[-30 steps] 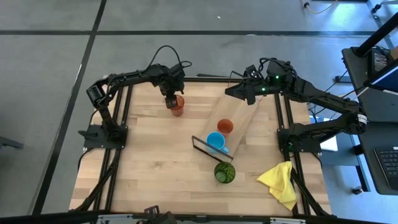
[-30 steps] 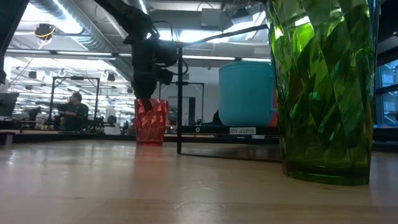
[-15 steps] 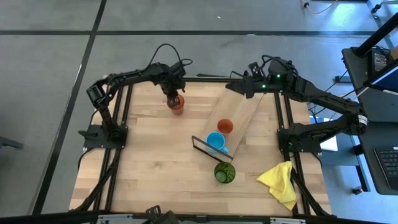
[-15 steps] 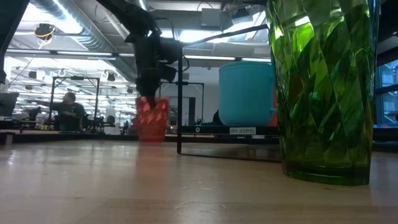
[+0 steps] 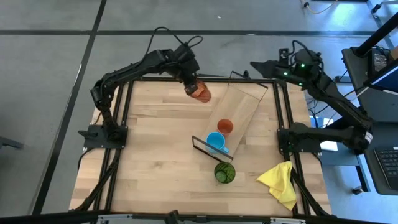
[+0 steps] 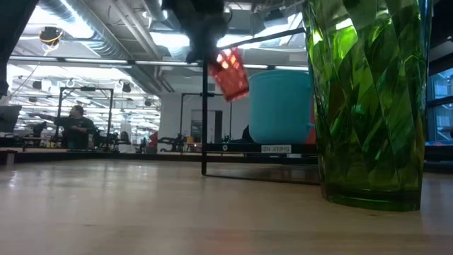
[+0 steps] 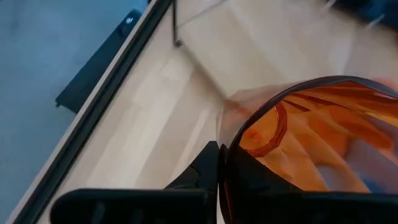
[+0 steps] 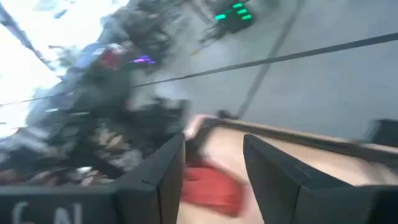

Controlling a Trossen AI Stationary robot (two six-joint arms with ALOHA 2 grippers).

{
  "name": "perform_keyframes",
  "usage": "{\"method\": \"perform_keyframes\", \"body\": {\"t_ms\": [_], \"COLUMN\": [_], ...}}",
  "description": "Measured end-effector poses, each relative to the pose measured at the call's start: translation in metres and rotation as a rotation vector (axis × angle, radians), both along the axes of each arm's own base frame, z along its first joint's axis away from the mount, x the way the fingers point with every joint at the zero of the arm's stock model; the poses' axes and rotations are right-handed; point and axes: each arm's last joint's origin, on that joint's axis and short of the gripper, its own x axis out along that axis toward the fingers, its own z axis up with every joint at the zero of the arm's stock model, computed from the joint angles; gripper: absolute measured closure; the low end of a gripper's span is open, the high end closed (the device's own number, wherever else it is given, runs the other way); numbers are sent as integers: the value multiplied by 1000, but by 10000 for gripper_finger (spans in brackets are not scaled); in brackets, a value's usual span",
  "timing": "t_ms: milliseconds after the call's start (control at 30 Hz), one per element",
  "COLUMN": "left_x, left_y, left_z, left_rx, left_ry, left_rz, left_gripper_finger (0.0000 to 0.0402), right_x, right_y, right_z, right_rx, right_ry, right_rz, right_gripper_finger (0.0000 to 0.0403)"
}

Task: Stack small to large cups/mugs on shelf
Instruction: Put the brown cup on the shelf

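Gripping the orange-red translucent tumbler by its rim, the left gripper is closed tight on the wall, one finger inside the mouth as the left wrist view shows. The tumbler hangs clear of the desk, above its far edge, just beside the far end of the shelf. Its long axis is tilted: in the low view the tumbler leans with its base swung down toward the shelf side.

Count of cups: four. One is held; one small red-orange cup and one light-blue mug stand upright on the shelf, the mug at the near end beside the black wire frame; one green tumbler stands upright on the desk just off the shelf's near end.

The shelf's long axis runs diagonally from the desk's far edge toward its middle.

One yellow cloth lies at the near right corner.

The right gripper hovers beyond the far right corner, fingers parted, holding nothing.
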Motion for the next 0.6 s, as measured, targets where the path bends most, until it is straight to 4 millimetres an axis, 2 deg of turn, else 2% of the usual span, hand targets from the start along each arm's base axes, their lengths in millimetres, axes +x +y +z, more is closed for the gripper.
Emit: {"method": "perform_keyframes", "body": {"t_ms": [133, 267, 367, 500, 600], "left_x": [23, 51, 72, 102, 111], "left_y": [-9, -15, -19, -26, -34], "left_z": [24, 29, 21, -3, -12], "left_rx": [1, -10, -29, -65, -72], "left_ry": [-80, -119, -108, -56, -56], "left_rz": [21, 27, 12, -5, -9], "left_gripper_finger": [394, 394, 394, 394, 394], "right_x": [-24, -40, -49, -60, -65], "right_y": [0, 5, 9, 17, 23], "right_z": [-6, -7, -9, -13, -19], "right_rx": [11, 15, 25, 59, 118], "right_ry": [105, 148, 179, 234, 273], "right_rz": [-187, -258, -304, -365, -381], "right_gripper_finger": [238, 238, 238, 238, 238]}}
